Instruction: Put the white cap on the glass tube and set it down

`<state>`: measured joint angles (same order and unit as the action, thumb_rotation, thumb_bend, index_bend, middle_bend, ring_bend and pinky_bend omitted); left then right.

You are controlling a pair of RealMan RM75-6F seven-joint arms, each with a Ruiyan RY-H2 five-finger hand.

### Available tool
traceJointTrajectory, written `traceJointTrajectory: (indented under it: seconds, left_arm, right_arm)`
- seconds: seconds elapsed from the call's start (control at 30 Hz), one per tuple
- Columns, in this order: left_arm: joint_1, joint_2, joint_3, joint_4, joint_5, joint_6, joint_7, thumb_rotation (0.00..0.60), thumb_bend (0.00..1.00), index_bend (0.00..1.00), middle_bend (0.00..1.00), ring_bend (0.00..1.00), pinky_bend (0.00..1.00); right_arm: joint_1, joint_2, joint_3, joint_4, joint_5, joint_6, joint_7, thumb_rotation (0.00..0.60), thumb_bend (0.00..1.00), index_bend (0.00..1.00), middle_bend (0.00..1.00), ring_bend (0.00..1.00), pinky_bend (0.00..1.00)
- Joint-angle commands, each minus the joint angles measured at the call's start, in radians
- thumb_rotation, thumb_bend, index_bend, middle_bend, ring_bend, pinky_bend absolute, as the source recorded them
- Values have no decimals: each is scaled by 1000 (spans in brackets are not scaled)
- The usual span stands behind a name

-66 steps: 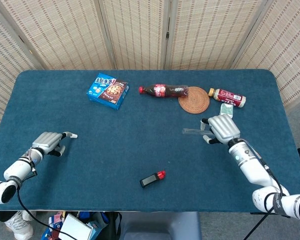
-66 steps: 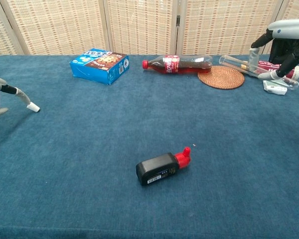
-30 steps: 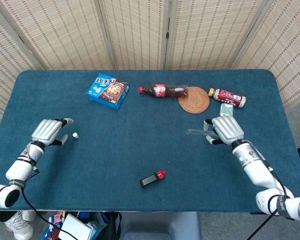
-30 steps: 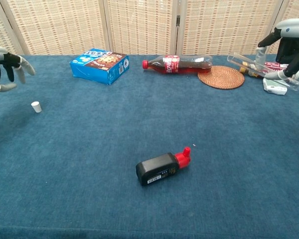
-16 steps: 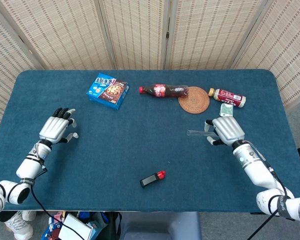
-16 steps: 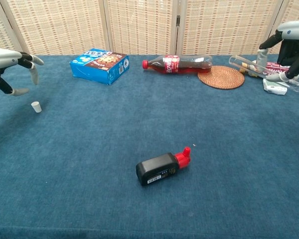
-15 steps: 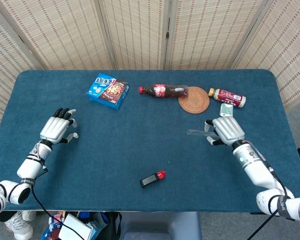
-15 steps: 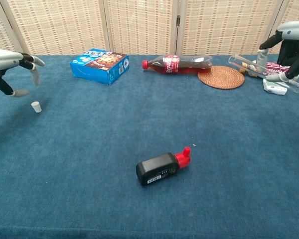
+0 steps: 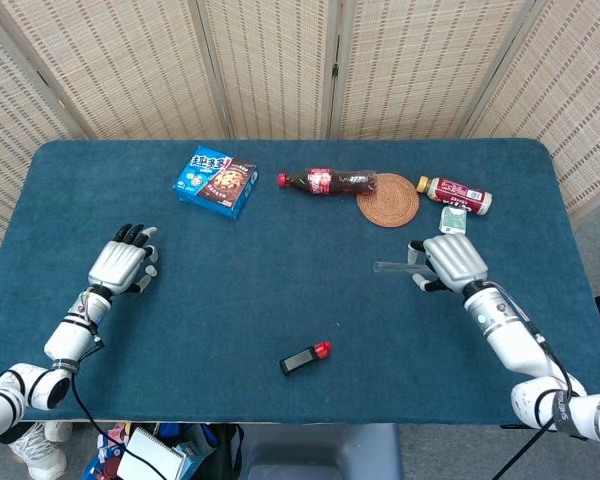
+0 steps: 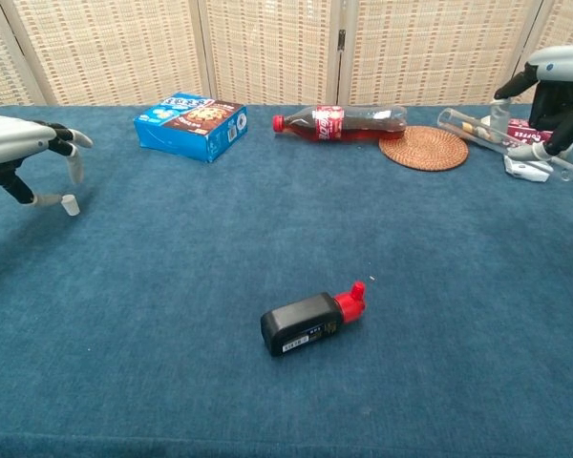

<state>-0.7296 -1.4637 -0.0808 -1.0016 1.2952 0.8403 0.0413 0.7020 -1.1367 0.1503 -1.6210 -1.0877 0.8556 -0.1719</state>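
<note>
The small white cap (image 10: 70, 204) stands on the blue table (image 9: 280, 270) at the left. My left hand (image 10: 24, 143) arches over it with fingers spread, the thumb tip right beside the cap and the other fingers above it; I see no grip. In the head view the left hand (image 9: 123, 267) covers the cap. My right hand (image 9: 452, 260) holds the clear glass tube (image 9: 388, 267) above the table at the right, its free end pointing left. The chest view shows that right hand (image 10: 557, 81) holding the tube (image 10: 468, 124) tilted, its left end higher.
A blue cookie box (image 9: 216, 181), a lying cola bottle (image 9: 330, 182) and a wicker coaster (image 9: 388, 199) line the far side. A small red-labelled bottle (image 9: 458, 194) and a white packet (image 9: 453, 218) lie near the right hand. A black device with a red tip (image 9: 306, 357) lies front centre.
The left hand let the cap go onto the table, lifted with fingers spread, and has come down over it. The right hand with the tube has barely shifted.
</note>
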Motion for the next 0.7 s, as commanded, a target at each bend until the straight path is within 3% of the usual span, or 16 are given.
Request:
traceJointTrajectory:
  seconds: [0.03,0.7]
  left_arm:
    - [1,-9,-2,8,-1,-1,2,600,338,393,0,0,0]
    - [-4,-69,-20,77,-11,-22,17,600,339,437,0,0,0]
  right_arm:
    - [0,-1,0,0,0,0,-1,600,604,832,1000,1000,1000]
    - [-5,-3,-4,11,-1,-4,5,600,604,832,1000,1000,1000]
